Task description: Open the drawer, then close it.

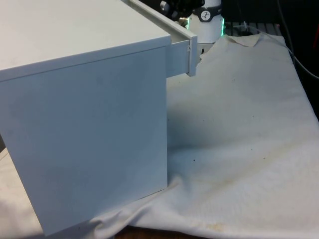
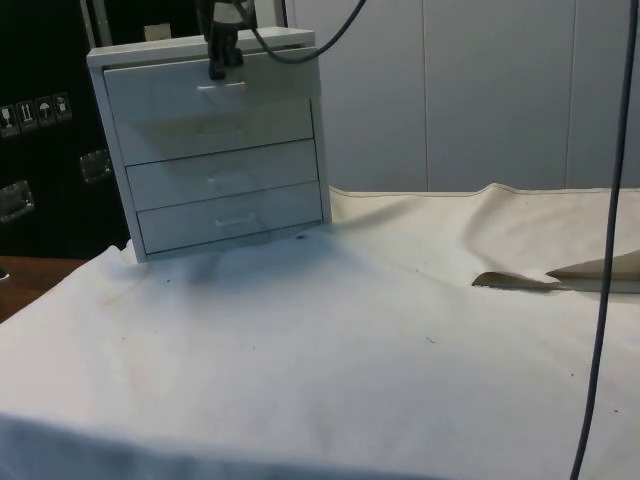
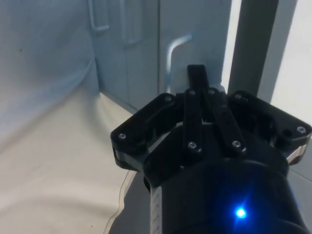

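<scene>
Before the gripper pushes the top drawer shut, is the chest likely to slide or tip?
The chest of drawers probably slides a little: it stands on loose, wrinkled cloth. It may tip slightly, since the top drawer, partly open, gets pushed high up.

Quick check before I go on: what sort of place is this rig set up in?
Probably a lab or test workspace, not a home. A small white chest of drawers stands alone on a table under a white cloth, the gripper works at its partly open top drawer, and a cable hangs across the side view.
</scene>
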You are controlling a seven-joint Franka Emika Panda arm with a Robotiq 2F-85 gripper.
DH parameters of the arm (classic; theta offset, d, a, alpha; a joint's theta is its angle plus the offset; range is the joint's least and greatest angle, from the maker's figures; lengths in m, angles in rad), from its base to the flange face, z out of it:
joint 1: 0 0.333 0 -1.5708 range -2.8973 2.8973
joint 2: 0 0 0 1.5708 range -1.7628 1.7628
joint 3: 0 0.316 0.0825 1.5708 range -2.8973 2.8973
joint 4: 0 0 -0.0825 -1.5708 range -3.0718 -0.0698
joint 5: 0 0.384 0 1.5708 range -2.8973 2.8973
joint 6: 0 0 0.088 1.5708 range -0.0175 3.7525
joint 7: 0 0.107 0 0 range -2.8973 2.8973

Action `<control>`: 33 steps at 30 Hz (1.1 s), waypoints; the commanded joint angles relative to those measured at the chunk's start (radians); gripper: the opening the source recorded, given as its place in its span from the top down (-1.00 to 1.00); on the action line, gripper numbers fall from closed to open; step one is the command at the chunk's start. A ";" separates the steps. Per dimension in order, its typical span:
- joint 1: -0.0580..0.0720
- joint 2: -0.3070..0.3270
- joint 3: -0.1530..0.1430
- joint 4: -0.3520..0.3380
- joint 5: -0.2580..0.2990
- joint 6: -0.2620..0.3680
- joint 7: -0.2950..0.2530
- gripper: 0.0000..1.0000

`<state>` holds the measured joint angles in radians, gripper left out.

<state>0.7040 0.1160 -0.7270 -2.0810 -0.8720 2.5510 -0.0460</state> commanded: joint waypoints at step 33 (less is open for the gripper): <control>-0.033 0.161 -0.098 0.070 0.004 0.157 0.025 1.00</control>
<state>0.6820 0.2660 -0.8250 -2.0150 -0.8710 2.6890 -0.0190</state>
